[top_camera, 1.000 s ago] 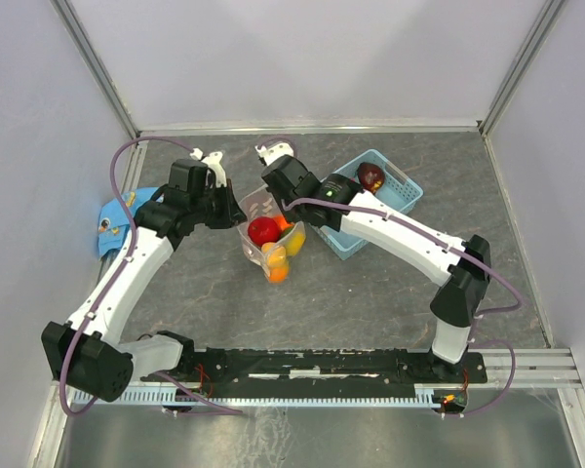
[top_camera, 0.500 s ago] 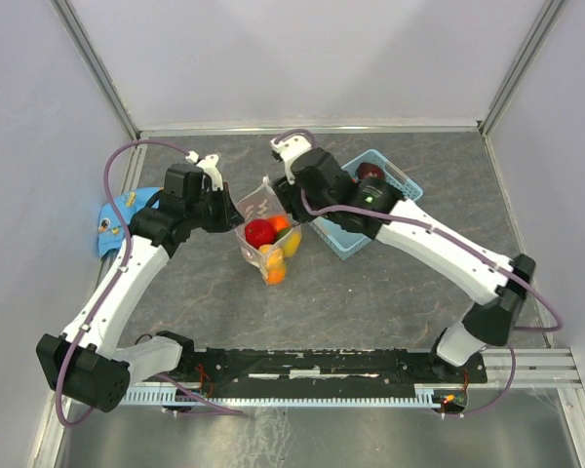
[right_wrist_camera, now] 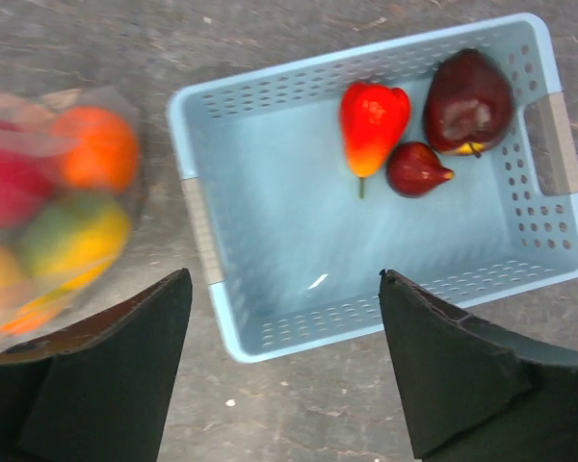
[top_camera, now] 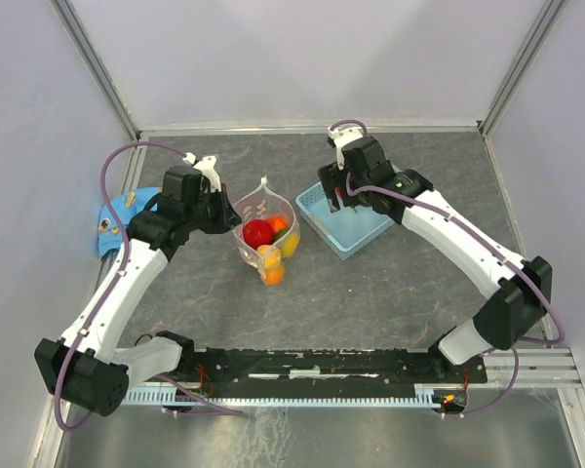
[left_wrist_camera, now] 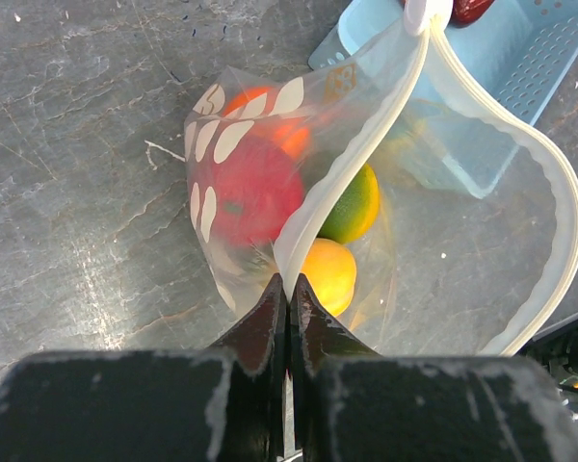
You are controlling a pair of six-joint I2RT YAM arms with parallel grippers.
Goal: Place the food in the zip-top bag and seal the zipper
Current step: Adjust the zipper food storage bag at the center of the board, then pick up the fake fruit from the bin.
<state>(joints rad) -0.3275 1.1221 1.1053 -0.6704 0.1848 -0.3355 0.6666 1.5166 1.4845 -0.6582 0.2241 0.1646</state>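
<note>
right gripper shifted over basket, jaws apart | left gripper clamped on zip-top bag, probably zipper

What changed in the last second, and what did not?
The right gripper moved from over the bag rightward to above the basket, and its jaws opened. The left gripper stayed shut on the bag's rim.
</note>
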